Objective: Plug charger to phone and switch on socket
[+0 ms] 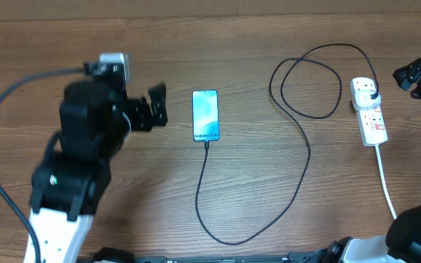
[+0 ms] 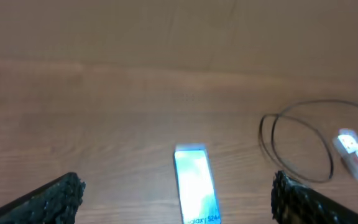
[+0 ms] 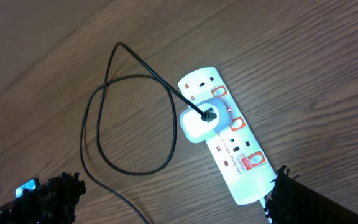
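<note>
Hovering spread wide and empty, the left gripper (image 1: 158, 107) sits just left of the phone (image 1: 205, 115). The phone lies screen up, long axis running away from the robot. The charger (image 1: 303, 150) enters its near end and loops right to the socket (image 1: 371, 117), which lies lengthwise the same way. Beside it is the right gripper (image 1: 419, 79), equally spread and empty.

A brown wooden worktop (image 1: 342, 190) fills all three views, its grain running left to right in the overhead view. The light is soft and even, leaving only faint shadows on the wood. In the left wrist view a pale line crosses the far boards.
</note>
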Available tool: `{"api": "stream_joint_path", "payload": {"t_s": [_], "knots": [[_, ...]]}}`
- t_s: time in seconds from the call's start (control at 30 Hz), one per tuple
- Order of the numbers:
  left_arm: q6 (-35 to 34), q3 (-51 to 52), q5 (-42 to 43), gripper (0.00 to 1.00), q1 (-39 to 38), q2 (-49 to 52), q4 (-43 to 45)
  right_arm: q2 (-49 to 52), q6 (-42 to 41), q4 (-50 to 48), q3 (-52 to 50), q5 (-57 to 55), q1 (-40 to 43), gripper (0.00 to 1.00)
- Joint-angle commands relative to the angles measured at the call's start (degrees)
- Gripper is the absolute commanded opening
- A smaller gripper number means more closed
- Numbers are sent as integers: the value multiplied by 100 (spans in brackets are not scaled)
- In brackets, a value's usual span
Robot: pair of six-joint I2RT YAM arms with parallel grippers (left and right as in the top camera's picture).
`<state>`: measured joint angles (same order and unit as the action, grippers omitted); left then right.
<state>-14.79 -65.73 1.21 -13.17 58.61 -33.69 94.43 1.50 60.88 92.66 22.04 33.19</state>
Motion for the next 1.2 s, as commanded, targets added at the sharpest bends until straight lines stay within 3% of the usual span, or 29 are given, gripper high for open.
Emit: {"api": "stream_joint_path", "payload": {"t_s": [0.0, 0.57, 1.0, 1.17], "knots": [[63, 977, -55, 100, -35, -743, 511, -13, -22, -33, 20, -15, -2, 100], [63, 4868, -116, 100, -35, -4234, 3637, -13, -22, -33, 20, -15, -2, 100], [63, 6564, -227, 100, -35, -5851, 5060, -13, -22, -33, 20, -15, -2, 100], [68, 6548, -299, 100, -24, -5842, 4955, -13, -22, -33, 20, -15, -2, 100]]}}
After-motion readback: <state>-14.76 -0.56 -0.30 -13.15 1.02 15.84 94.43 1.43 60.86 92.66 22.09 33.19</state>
